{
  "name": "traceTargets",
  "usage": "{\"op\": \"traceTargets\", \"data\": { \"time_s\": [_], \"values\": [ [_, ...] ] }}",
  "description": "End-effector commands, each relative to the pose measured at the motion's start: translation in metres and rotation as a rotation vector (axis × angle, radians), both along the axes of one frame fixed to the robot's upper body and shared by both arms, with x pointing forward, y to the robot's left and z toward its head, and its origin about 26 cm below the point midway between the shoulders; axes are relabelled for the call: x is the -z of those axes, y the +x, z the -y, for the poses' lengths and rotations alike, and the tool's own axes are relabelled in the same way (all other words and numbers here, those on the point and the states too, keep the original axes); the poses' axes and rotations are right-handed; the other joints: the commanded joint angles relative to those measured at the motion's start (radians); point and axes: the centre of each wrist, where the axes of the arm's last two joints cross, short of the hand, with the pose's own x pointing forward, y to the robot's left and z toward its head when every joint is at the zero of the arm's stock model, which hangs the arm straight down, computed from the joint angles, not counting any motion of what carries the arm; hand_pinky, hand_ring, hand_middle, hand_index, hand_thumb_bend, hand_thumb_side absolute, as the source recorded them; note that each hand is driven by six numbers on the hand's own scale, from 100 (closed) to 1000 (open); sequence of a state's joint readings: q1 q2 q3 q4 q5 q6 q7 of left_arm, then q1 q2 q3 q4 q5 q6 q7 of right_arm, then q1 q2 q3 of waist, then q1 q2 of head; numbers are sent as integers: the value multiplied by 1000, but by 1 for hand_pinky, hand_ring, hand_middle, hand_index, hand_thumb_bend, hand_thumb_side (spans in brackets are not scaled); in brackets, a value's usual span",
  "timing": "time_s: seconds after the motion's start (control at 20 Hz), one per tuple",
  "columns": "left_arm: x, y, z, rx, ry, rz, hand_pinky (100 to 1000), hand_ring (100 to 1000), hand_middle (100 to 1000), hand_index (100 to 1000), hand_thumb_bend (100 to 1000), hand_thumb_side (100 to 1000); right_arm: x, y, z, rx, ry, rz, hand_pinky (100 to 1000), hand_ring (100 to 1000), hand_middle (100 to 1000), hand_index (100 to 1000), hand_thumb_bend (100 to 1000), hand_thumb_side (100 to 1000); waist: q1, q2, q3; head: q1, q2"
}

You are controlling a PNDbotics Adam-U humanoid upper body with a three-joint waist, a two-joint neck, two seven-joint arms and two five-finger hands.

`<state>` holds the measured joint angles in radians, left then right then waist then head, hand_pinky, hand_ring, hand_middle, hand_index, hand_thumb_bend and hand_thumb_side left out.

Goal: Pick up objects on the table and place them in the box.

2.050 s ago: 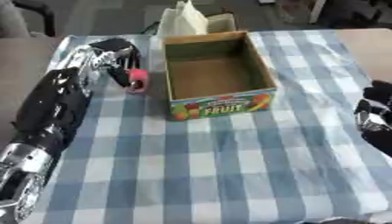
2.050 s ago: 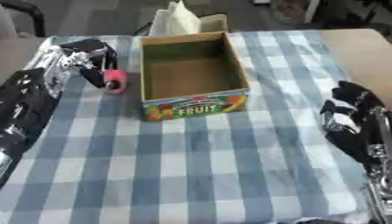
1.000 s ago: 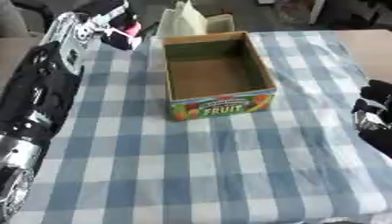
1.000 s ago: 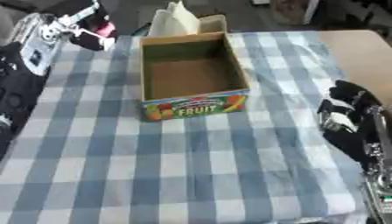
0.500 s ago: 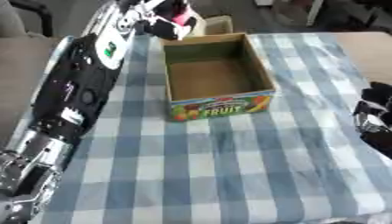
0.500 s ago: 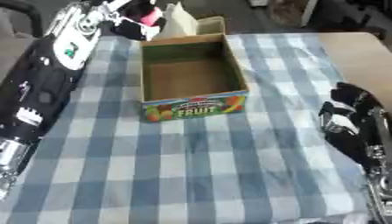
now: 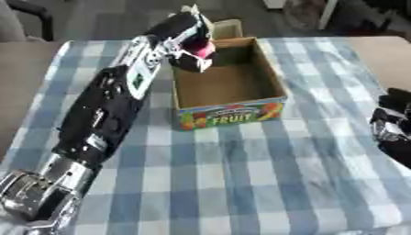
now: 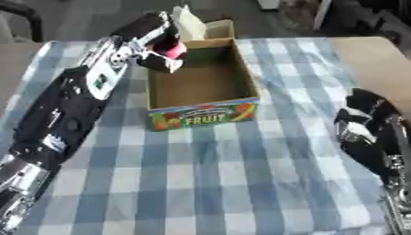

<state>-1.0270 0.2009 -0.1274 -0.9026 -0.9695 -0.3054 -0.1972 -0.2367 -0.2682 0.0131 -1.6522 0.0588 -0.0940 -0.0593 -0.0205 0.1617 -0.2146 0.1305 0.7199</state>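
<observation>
My left hand (image 7: 183, 40) reaches in from the lower left and hangs over the far left corner of the cardboard fruit box (image 7: 229, 108). Its fingers are curled round a small pink and red object (image 7: 202, 48), which sits above the box's open inside. The box stands at the far edge of the blue checked tablecloth with its printed "FRUIT" side towards me, and its floor shows bare. My right hand (image 8: 363, 121) rests at the right edge of the table, fingers relaxed, holding nothing.
A white folded thing (image 8: 189, 22) stands just behind the box's far wall. A tan tabletop (image 7: 377, 55) shows beyond the cloth's right side. A dark chair part (image 7: 28, 11) sits at the far left corner.
My left hand lifted the pink object off the cloth left of the box, carried it up and to the right, and now holds it over the box's far left corner. The right hand stayed put.
</observation>
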Motion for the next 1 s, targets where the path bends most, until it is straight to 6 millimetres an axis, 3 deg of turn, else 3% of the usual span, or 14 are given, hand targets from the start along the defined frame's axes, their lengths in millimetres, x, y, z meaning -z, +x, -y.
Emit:
{"op": "traceTargets", "data": {
  "time_s": [0.05,0.2,0.35,0.55,0.65,0.8,1.0],
  "values": [
    [-8,0,4,43,1,27,542,414,408,523,486,228,-7,1,1,-8,-4,21,734,820,724,829,100,100,-3,-12,0,-2,-9],
    [-7,-1,4,108,-23,9,629,565,559,682,654,585,-7,2,1,-7,-4,22,734,820,724,829,100,100,-2,-12,1,-4,-10],
    [-12,-2,1,142,-60,1,672,625,622,731,680,689,-7,2,1,-6,-3,23,734,820,724,829,100,100,-2,-12,4,-8,-11],
    [-25,-7,-9,145,-155,34,675,613,610,717,512,673,-8,1,2,0,-3,24,734,820,724,828,100,100,-2,-11,9,-12,-11],
    [-35,-11,-18,133,-234,56,665,588,582,695,336,616,-7,1,3,5,-3,24,734,820,724,828,100,100,-2,-11,14,-16,-10],
    [-49,-22,-35,112,-411,73,652,561,551,670,245,581,-8,1,4,13,-3,26,734,820,724,828,100,100,-2,-10,23,-24,-11],
    [-67,-43,-64,83,-655,97,651,560,551,667,224,568,-8,1,6,23,-1,27,734,820,724,828,100,100,0,-11,34,-33,-16]
  ]
}}
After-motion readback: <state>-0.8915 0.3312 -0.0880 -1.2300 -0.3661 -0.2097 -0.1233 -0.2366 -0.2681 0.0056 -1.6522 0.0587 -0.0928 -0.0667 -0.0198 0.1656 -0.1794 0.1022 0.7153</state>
